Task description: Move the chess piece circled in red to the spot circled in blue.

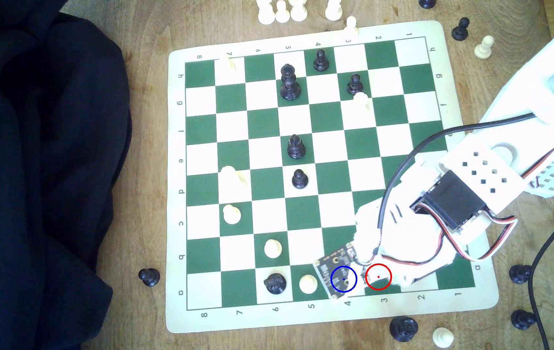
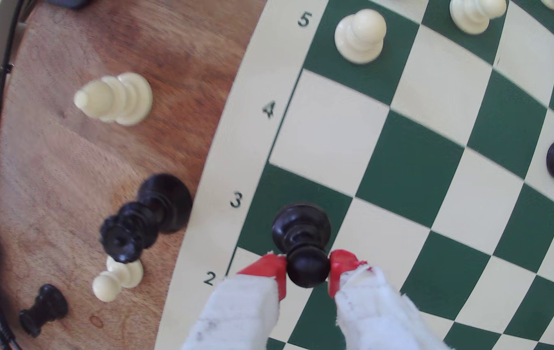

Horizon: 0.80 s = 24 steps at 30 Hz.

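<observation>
I see my hand (image 2: 307, 269) low over the board's edge. Its two red fingertips (image 2: 274, 269) sit one on each side of the black pawn (image 2: 302, 235), right at the pawn's round head. They look pressed against the head, but the hand is opening. The pawn stands upright between the fingertips, with its round base on the green square next to the number 3 on the rim. I cannot tell if the base is still touching the board.

Just past the pawn, one square along the same edge row, is the white square (image 2: 331, 134) next to the number 4. It is bare. In the exterior view the blue circle (image 1: 343, 278) marks that spot, and the red circle (image 1: 378, 276) sits right beside it. There my arm (image 1: 454, 202) and its little circuit board cover both circles, so I cannot see the pawn in that view.

One more square along the row, by the number 5, stands a white pawn (image 2: 360, 35).

Off the chessboard (image 2: 413, 158), near my hand, a black queen (image 2: 147, 215) stands upright on the wooden tabletop (image 2: 67, 161). A white piece (image 2: 115, 99) stands farther out.
</observation>
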Each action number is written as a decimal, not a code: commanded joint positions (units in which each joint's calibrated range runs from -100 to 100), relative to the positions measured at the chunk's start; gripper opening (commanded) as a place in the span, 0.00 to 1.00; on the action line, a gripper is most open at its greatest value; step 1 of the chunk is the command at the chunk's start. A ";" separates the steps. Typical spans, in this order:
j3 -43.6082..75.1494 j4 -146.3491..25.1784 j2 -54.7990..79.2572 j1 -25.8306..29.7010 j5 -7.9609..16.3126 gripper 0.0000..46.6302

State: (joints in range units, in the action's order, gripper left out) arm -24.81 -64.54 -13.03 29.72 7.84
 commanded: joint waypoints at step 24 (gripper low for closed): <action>18.19 3.03 20.24 -2.46 -0.29 0.12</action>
State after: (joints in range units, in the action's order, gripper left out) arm -10.35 -62.23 8.09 27.21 7.84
